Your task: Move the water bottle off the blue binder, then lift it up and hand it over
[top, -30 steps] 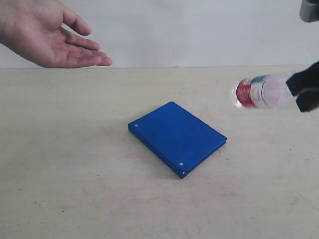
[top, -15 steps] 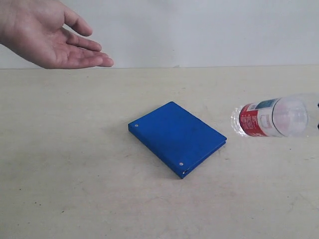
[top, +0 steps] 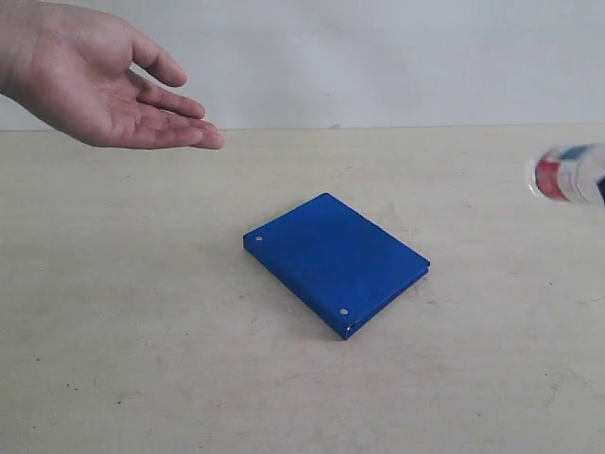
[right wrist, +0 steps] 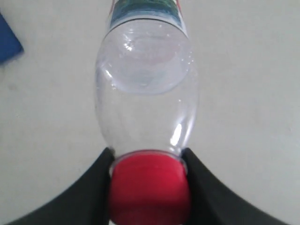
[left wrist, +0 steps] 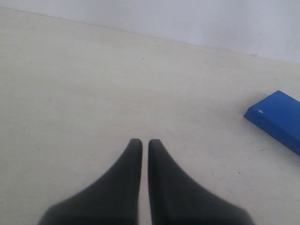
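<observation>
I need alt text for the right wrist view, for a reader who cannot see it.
The right end effector grips the water bottle by its red cap. The clear bottle points away over a pale table; a corner of the blue binder shows at the edge.

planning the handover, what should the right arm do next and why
Probably carry the water bottle across toward the open hand: the right gripper grips it at the red cap, airborne at the exterior view's right edge, clear of the blue binder.

The left pincer [left wrist: 145, 143] and the right pincer [right wrist: 147, 159] share smooth matte black fingers, broad at the base and curving to slim rounded tips.
</observation>
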